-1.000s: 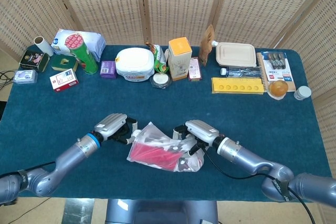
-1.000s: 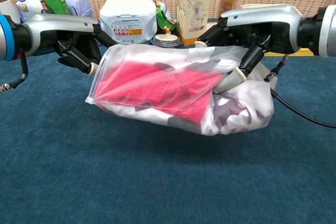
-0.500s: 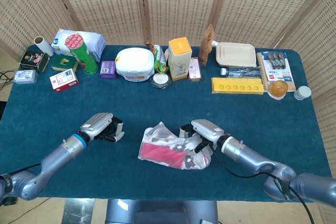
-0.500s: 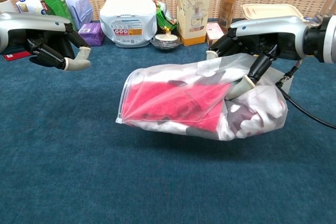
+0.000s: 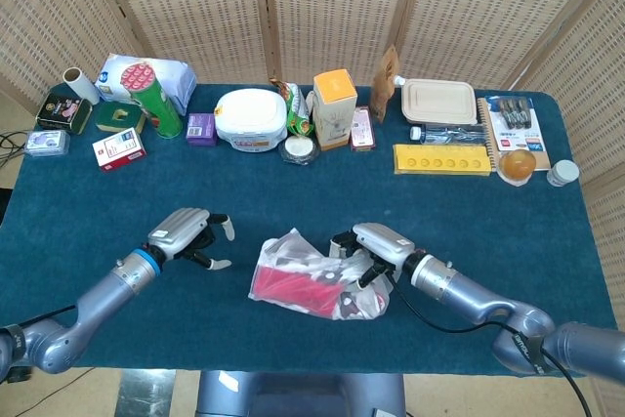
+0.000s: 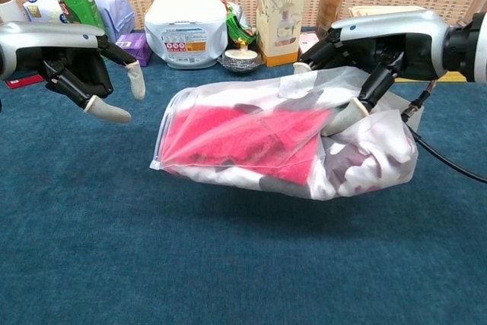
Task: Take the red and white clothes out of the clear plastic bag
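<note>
One hand on the bag, one hand free.
Right hand (image 6: 365, 47) grips the clear plastic bag (image 6: 304, 138) at its 2 o'clock end, fingers (image 6: 358, 104) pressed into the plastic; the bag hangs just above the blue table (image 5: 293, 192), near its front edge. Red and white clothes (image 6: 243, 138) remain inside. Left hand (image 6: 76, 55) hovers at the bag's 9 o'clock, near but apart from it, fingers spread and holding nothing. Boxes, tins and food containers line the table's 12 o'clock edge.
</note>
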Motion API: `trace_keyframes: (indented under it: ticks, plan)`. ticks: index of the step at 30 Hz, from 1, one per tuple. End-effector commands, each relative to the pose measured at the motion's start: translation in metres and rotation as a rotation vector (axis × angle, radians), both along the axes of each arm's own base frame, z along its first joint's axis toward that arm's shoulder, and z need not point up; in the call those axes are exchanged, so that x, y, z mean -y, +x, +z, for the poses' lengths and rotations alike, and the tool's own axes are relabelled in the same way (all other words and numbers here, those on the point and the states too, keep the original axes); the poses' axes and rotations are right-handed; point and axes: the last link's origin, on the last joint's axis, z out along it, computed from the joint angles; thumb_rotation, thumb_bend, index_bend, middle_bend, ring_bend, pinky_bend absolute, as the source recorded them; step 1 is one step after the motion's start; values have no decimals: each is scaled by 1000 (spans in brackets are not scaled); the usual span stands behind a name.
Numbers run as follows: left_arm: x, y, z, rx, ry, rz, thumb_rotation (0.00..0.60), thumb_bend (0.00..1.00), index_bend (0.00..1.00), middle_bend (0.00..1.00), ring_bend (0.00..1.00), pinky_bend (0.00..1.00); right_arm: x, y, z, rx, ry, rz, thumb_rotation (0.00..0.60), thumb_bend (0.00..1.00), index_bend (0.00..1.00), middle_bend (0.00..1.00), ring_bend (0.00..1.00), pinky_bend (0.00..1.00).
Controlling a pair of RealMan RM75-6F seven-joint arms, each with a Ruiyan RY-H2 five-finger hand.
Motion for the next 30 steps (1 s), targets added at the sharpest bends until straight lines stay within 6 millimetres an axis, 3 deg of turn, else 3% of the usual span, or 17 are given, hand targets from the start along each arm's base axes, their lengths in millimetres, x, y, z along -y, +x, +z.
trace_keyframes:
  ticks: [1,19,25,30]
  plan:
    - [2,4,-7,-1,-21,-11,600,171,439,978,934,922,-1,2,0,6,11,1,600,282,605,659,843,685]
    - [4,34,-37,82,-96,-21,600,182,411,978,934,922,-7,15,-4,50,49,0,600,282,605,660,848,691]
    - [4,36,-37,96,-111,2,600,332,436,979,934,922,-5,17,-8,60,55,-20,600,282,605,660,848,691]
    - [1,34,-37,100,-97,22,600,442,566,978,935,923,-5,19,-10,74,68,-34,600,282,605,659,848,691]
